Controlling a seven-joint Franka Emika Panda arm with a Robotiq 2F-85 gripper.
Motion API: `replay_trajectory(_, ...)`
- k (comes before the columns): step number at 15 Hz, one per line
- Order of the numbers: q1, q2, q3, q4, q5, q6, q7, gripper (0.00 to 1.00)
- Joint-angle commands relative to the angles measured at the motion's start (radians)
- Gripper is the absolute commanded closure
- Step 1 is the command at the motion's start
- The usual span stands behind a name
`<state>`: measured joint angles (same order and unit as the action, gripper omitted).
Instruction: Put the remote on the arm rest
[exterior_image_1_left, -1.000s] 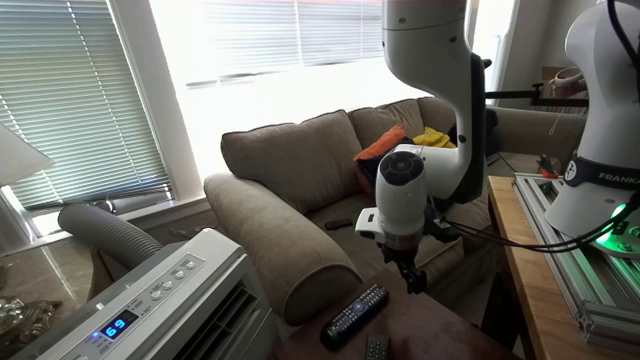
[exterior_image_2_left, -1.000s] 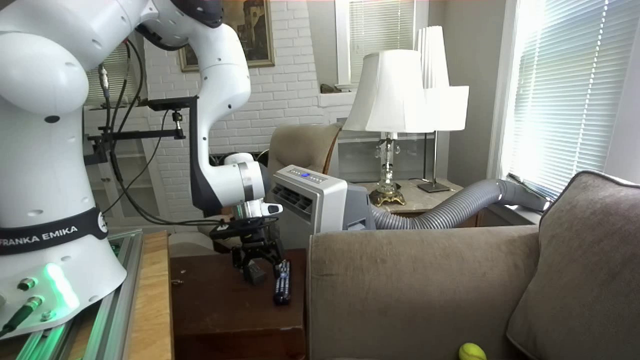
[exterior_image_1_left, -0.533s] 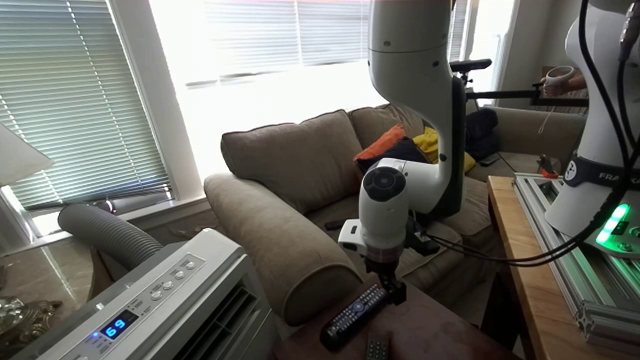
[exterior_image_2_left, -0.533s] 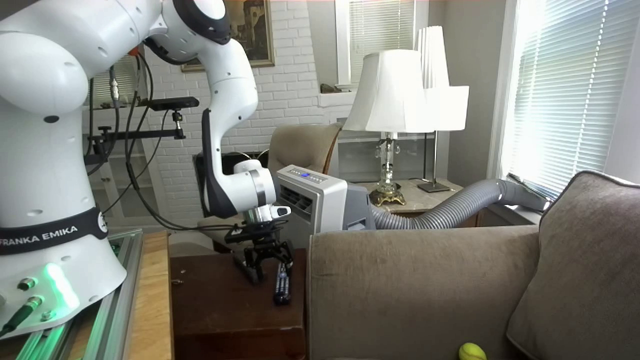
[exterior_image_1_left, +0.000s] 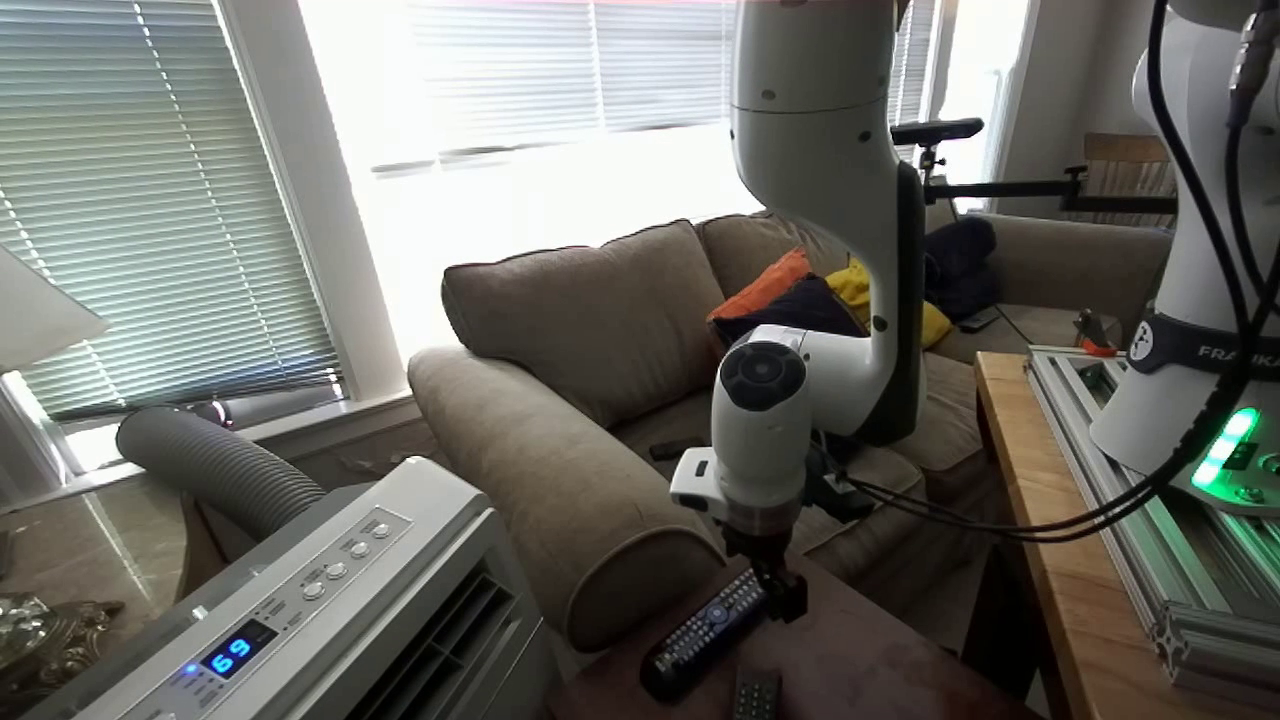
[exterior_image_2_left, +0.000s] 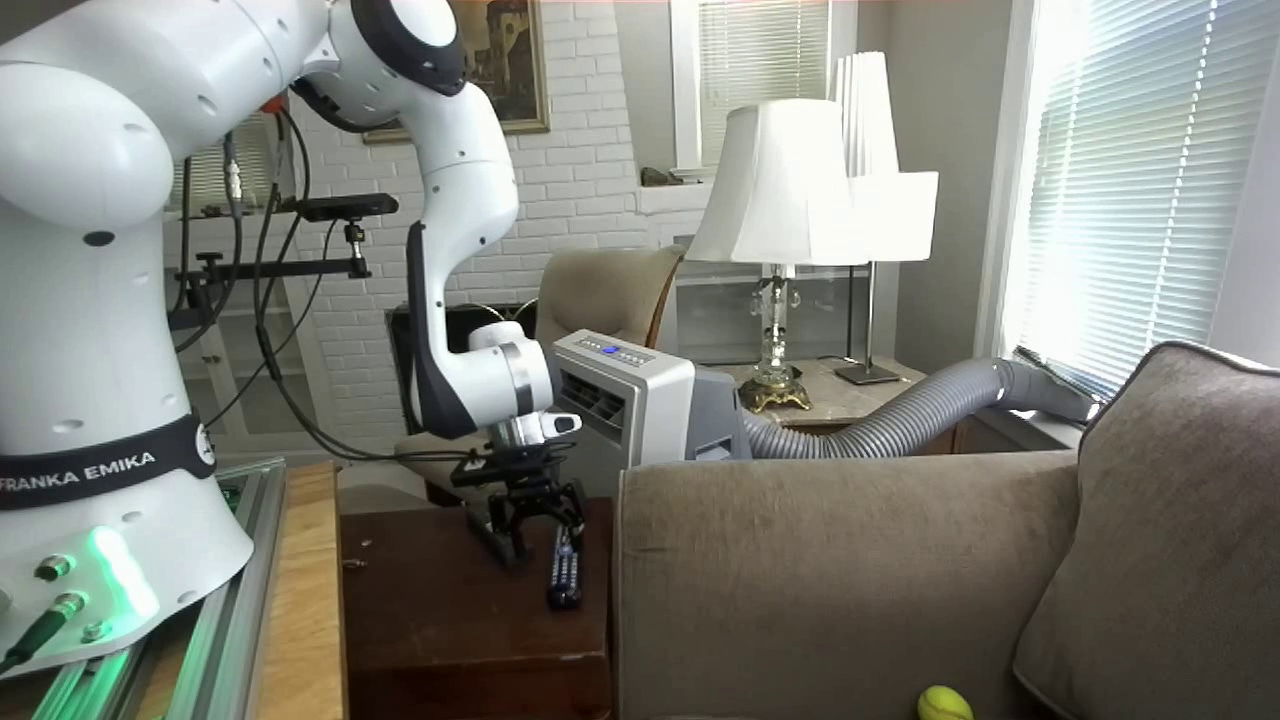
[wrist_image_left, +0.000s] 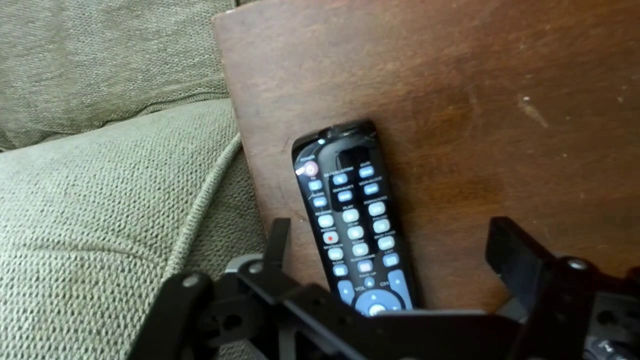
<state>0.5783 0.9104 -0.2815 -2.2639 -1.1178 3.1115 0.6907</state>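
Observation:
The black remote with light buttons lies on the brown side table; it shows in both exterior views (exterior_image_1_left: 700, 635) (exterior_image_2_left: 564, 582) and in the wrist view (wrist_image_left: 352, 215). My gripper (wrist_image_left: 390, 225) is open above it, one fingertip to each side of the remote, the left one closer. The fingers do not hold it. The gripper also shows low over the table in both exterior views (exterior_image_1_left: 785, 600) (exterior_image_2_left: 545, 535). The remote's lower end is hidden by the gripper in the wrist view. The taupe arm rest (exterior_image_1_left: 550, 480) stands beside the table; it also shows in an exterior view (exterior_image_2_left: 840, 560).
A smaller dark remote (exterior_image_1_left: 755, 695) lies on the side table (exterior_image_2_left: 440, 610) near the gripper. Another dark remote (exterior_image_1_left: 677, 449) lies on the sofa seat. A white air conditioner (exterior_image_1_left: 330, 590) stands close to the table and arm rest. The robot's wooden bench (exterior_image_1_left: 1060, 560) is opposite.
The arm has moved toward the arm rest and slightly down, bringing the open gripper over the remote. It has barely moved in the last half second. The remote has not moved.

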Motion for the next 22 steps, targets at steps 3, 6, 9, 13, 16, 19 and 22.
replay_trajectory(3,-0.044,0.066,0.017,0.074,-0.015,0.007,-0.104,0.00)
replay_trajectory(6,-0.086,0.095,0.046,0.112,-0.002,-0.004,-0.173,0.00)
replay_trajectory(9,-0.128,0.123,0.083,0.147,0.007,-0.005,-0.221,0.00)
replay_trajectory(13,-0.172,0.160,0.126,0.194,0.013,-0.017,-0.261,0.00)
replay_trajectory(16,-0.190,0.166,0.141,0.214,0.015,-0.021,-0.262,0.34)
replay_trajectory(19,-0.172,0.147,0.128,0.188,-0.002,-0.006,-0.228,0.30)
replay_trajectory(22,-0.175,0.147,0.133,0.188,-0.002,-0.006,-0.228,0.41)
